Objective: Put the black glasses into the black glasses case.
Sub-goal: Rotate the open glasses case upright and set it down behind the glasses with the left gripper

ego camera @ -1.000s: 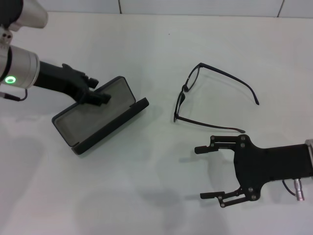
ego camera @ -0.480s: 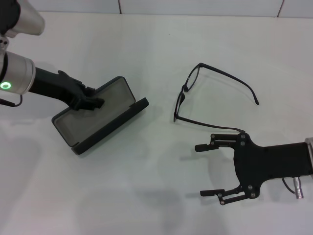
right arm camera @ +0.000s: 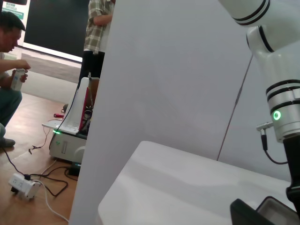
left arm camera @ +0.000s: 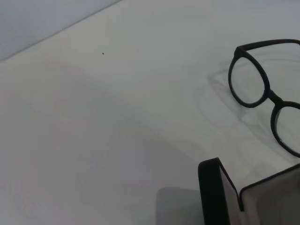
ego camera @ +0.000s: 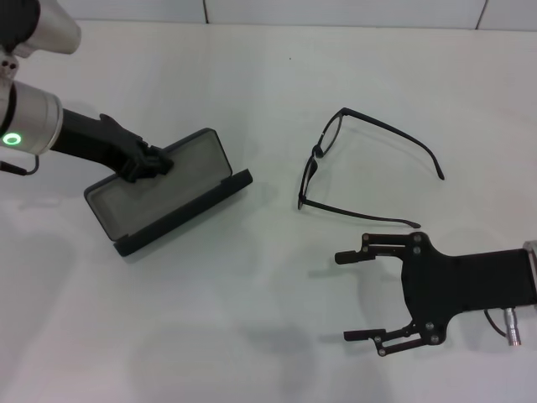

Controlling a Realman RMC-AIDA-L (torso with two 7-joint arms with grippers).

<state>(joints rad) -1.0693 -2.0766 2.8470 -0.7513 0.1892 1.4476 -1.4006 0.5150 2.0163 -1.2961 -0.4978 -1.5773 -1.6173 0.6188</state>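
On the open black glasses case point(ego camera: 159, 193), left tool point(ego camera: 158, 162) clamped; right tool point(ego camera: 362, 295) spread wide, empty.

Silver-white arm segments, green ring light, black wrists — black skeletal grippers, 2 thin screwed fingers each.

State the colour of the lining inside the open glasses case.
Grey; the black glasses case shows its lining best in the head view.

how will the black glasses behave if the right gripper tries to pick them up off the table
The black glasses look light and thin-framed, so a nudge would probably slide them across the smooth table. Their temple arms are unfolded and slim, so they likely flex or swing when grasped. The open right gripper may need a gentle pinch.
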